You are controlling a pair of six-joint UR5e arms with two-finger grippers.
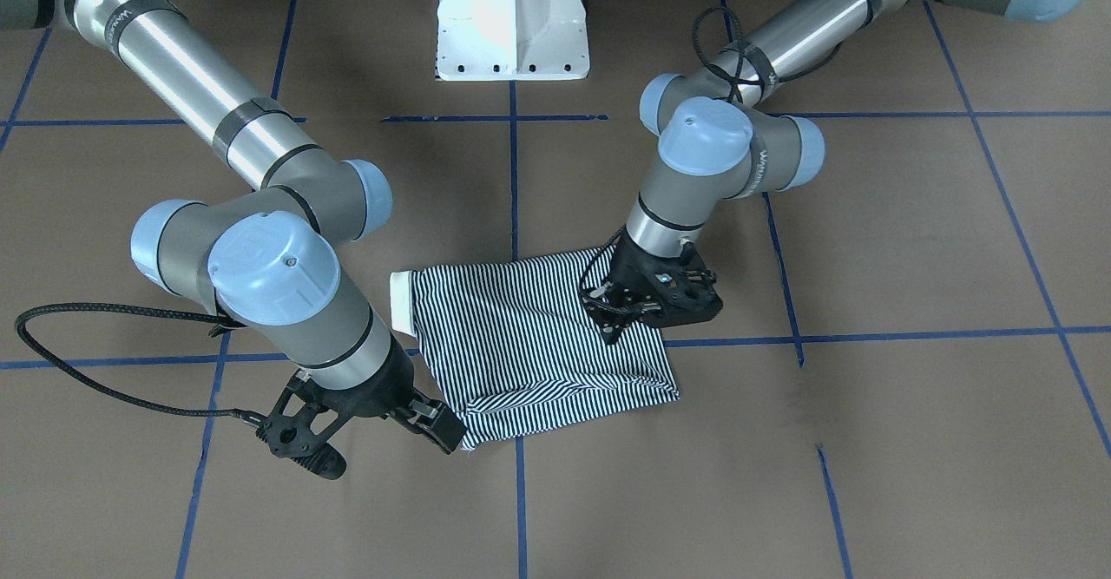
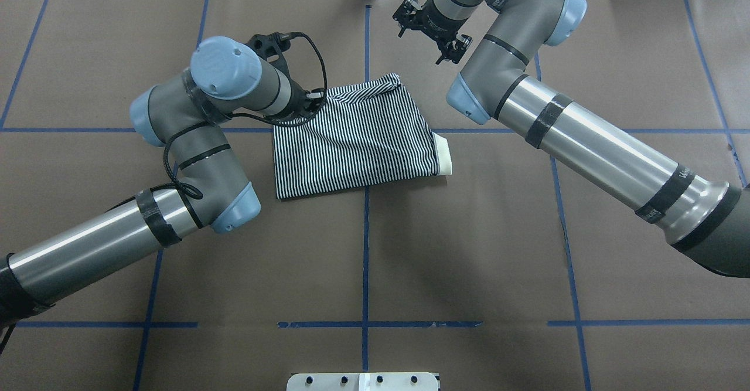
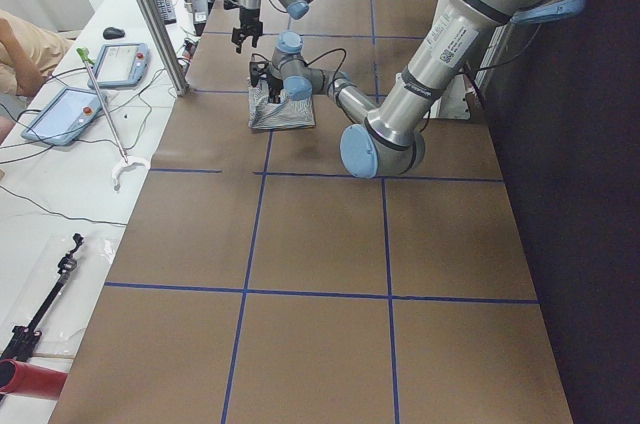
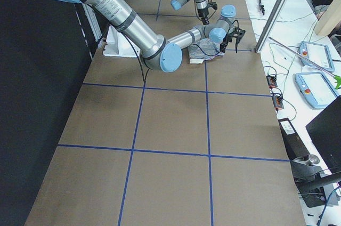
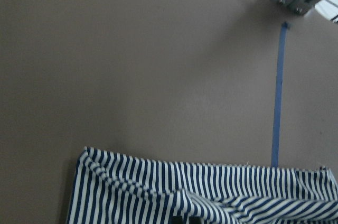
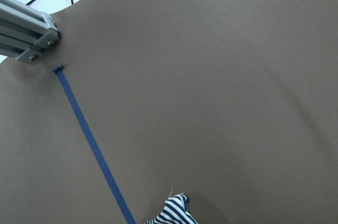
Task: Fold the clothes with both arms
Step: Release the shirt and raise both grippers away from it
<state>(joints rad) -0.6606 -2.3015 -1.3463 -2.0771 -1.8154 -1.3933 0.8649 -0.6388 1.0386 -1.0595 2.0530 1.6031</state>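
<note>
**Garment.** One polo shirt (image 1: 538,336) with thin navy-and-white stripes lies folded into a rough rectangle near the middle of the counter (image 1: 911,240). It straddles a crossing of the blue tape grid (image 2: 364,250). The plain cream collar (image 2: 444,155) sticks out of the packet on the robot's right side. The edge away from the robot is loose, with a rumpled fold and a raised corner. The remaining edges lie flat. Placket and logo are not visible.

**Tools.** The left tool (image 1: 647,301) sits low on the far left corner of the shirt, touching the cloth. The wrist hides its fingers from overhead, and its own camera shows only the striped edge. I cannot tell whether it pinches the cloth. The right tool (image 1: 386,449) is off the shirt, just beside the far right corner. Its fingers are spread wide with nothing between them.

**Markings.** Both arms carry small lettering, too small to read with certainty.

**Surface and room.** The counter is covered in matt brown sheeting marked into squares. A white pedestal (image 1: 512,23) stands at the robot's side. A white bench along the far side holds two blue-edged handheld screens (image 3: 122,64), loose cables and an aluminium post (image 3: 150,19). A person's arm (image 3: 25,44) rests at the bench's edge.
</note>
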